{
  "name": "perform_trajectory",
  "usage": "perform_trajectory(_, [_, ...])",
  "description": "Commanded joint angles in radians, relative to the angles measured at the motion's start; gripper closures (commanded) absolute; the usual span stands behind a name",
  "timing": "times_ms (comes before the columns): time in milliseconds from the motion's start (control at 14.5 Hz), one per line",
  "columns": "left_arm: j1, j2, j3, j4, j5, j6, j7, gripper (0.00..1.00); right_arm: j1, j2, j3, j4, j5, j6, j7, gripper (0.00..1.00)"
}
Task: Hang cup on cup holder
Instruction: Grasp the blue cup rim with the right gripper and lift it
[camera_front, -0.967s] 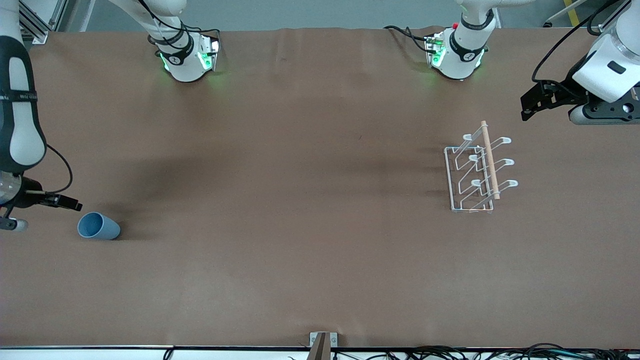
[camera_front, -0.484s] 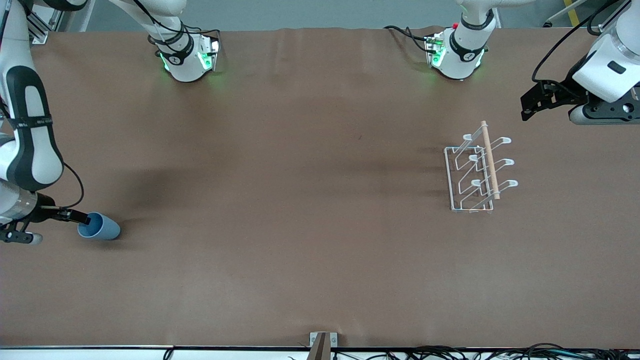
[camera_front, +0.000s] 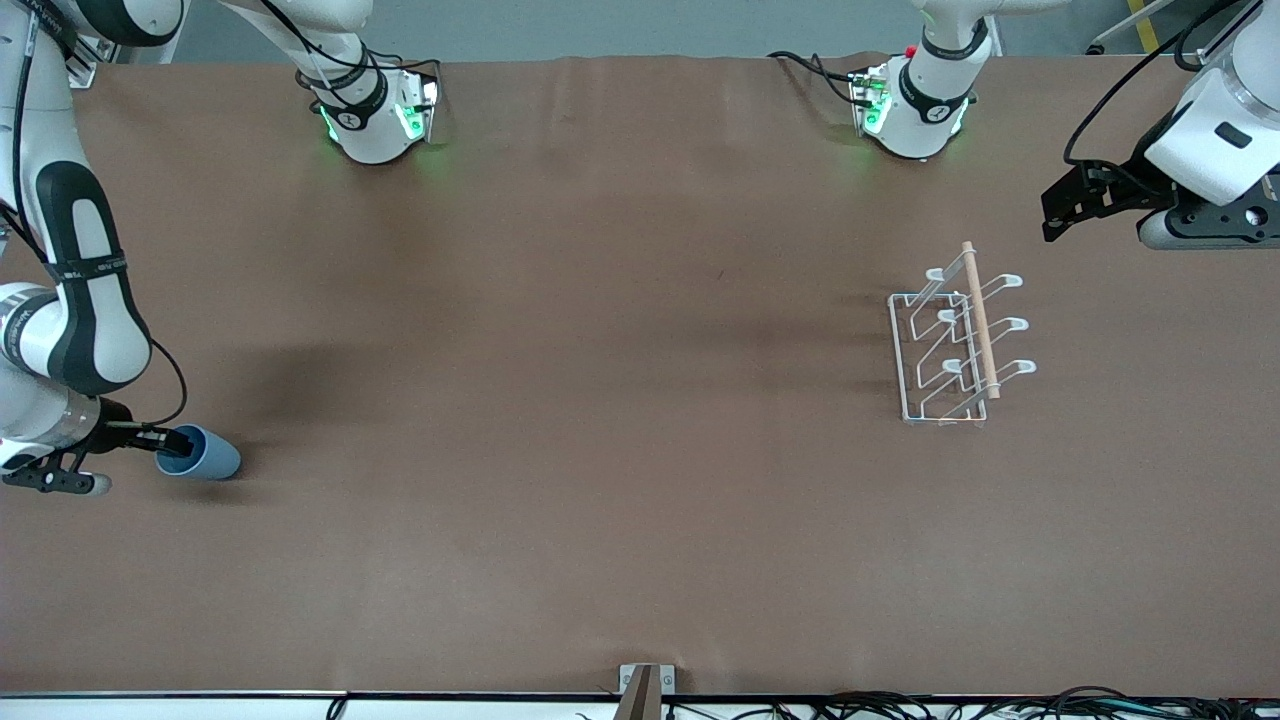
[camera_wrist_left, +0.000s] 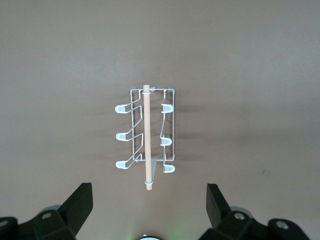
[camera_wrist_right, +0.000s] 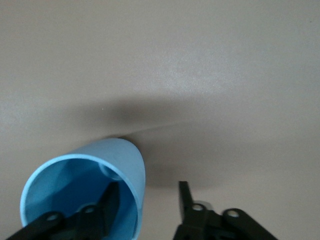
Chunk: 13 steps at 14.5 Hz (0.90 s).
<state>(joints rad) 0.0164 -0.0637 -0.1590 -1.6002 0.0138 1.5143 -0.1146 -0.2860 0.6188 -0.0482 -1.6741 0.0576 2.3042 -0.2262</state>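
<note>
front view: the cup (camera_front: 200, 453) stands upright on the desk (camera_front: 600, 400) at the right arm's end, mouth toward the right claw (camera_front: 165, 440). one finger is inside the mouth, so the wall can be pinched. half a second earlier the finger only reached the rim, and a second ago the claw was clear of it. the cup holder (camera_front: 955, 345) stands well apart, under the waiting left claw (camera_front: 1060, 210).

left wrist view: the left claw (camera_wrist_left: 147, 210) hovers spread over the cup holder (camera_wrist_left: 145, 137), unchanged.

right wrist view: the right claw (camera_wrist_right: 145, 200) straddles the wall of the cup (camera_wrist_right: 85, 192), one finger (camera_wrist_right: 107, 205) inside, one outside; a gap remains, so it is narrowing, not yet pinching.
</note>
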Motion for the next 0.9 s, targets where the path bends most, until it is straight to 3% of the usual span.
perform_trajectory(0, [0.002, 0.009, -0.002, 0.022, 0.005, -0.019, 0.016, 0.0, -0.012, 0.004, 0.011, 0.013, 0.013, 0.001, -0.013, 0.93])
perform_trajectory(276, [-0.001, 0.009, -0.002, 0.022, 0.003, -0.025, 0.016, 0.0, 0.001, -0.011, 0.013, 0.007, 0.013, -0.052, -0.013, 0.98])
perform_trajectory(553, [-0.004, 0.015, -0.002, 0.025, 0.003, -0.025, 0.016, 0.0, 0.013, -0.169, 0.048, 0.008, 0.022, -0.341, 0.005, 0.97])
perform_trajectory(829, [-0.004, 0.018, -0.005, 0.025, -0.011, -0.025, 0.018, 0.0, 0.063, -0.309, 0.116, -0.001, 0.186, -0.606, 0.024, 0.99])
